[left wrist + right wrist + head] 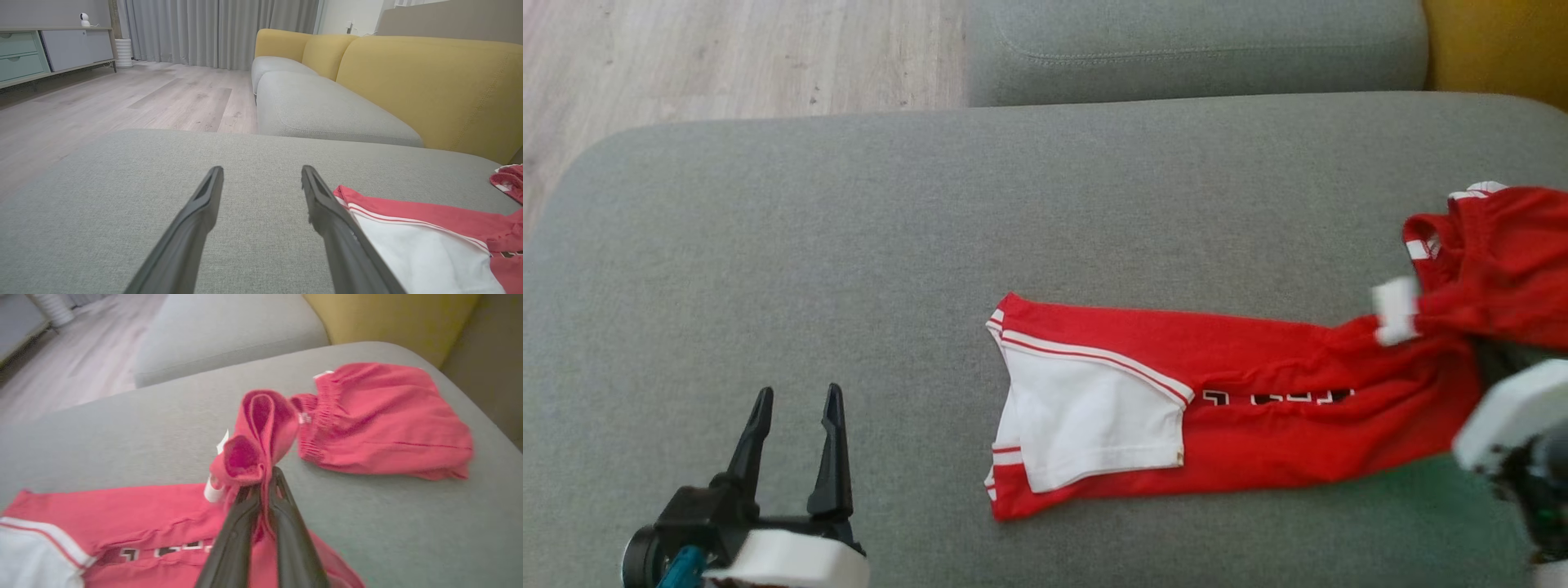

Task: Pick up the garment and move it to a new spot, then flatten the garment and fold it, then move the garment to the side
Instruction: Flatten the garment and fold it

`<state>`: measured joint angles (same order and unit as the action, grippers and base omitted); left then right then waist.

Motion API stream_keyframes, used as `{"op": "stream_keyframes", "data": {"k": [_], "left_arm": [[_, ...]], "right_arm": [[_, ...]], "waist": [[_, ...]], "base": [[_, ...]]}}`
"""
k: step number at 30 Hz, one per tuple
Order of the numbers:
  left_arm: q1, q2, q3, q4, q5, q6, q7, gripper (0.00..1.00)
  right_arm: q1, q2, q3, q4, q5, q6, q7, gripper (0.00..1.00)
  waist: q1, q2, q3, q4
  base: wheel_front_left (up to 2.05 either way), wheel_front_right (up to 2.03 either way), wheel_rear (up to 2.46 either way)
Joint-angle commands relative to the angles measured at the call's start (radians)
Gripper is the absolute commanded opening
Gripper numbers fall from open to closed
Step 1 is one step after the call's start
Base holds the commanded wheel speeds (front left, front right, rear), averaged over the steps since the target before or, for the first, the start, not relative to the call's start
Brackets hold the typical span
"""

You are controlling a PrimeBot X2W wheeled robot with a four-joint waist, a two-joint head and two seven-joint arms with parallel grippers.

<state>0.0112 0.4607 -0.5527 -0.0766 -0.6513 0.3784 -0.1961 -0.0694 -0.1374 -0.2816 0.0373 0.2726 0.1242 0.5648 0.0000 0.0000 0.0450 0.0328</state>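
Note:
The garment [1258,367] is red with a white panel and black-and-white lettering. It lies stretched across the grey cushion [849,245], white end toward the middle. A separate red cloth rests at the cushion's right. My right gripper [267,475] is shut on a raised red fold [257,433] of the garment, lifted a little off the cushion. In the head view the right arm's white wrist [1511,412] sits at the right edge. My left gripper [799,392] stands open and bare over the cushion, left of the white end [429,253]; its tips [262,168] hold nothing.
A second grey seat cushion [1192,49] lies beyond, with a yellow backrest [1503,41] at the far right. Wooden floor [727,57] borders the cushion's left and far edges. A low cabinet [41,53] stands across the room.

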Motion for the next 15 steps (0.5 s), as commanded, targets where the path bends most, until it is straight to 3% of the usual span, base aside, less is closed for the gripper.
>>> {"op": "stream_keyframes", "data": {"k": [1,8,15], "left_arm": [[-0.025,0.018,0.034,-0.023,-0.001,0.0,-0.008,1.0],[-0.021,0.024,0.034,-0.021,-0.004,-0.001,-0.008,1.0],[-0.035,0.025,0.025,-0.022,-0.002,-0.009,-0.003,1.0]], "right_arm": [[-0.01,-0.001,0.058,-0.071,0.012,0.007,0.008,0.0],[-0.007,0.072,0.225,-0.141,0.062,0.007,-0.008,0.0],[-0.053,0.087,0.427,-0.035,0.218,0.007,-0.105,0.0]], "waist": [[0.0,0.0,-0.004,0.004],[0.0,0.0,-0.016,0.029],[0.0,0.0,-0.005,0.076]], "base": [[0.0,0.0,0.0],[0.0,0.0,0.0],[0.0,0.0,0.0]]}}
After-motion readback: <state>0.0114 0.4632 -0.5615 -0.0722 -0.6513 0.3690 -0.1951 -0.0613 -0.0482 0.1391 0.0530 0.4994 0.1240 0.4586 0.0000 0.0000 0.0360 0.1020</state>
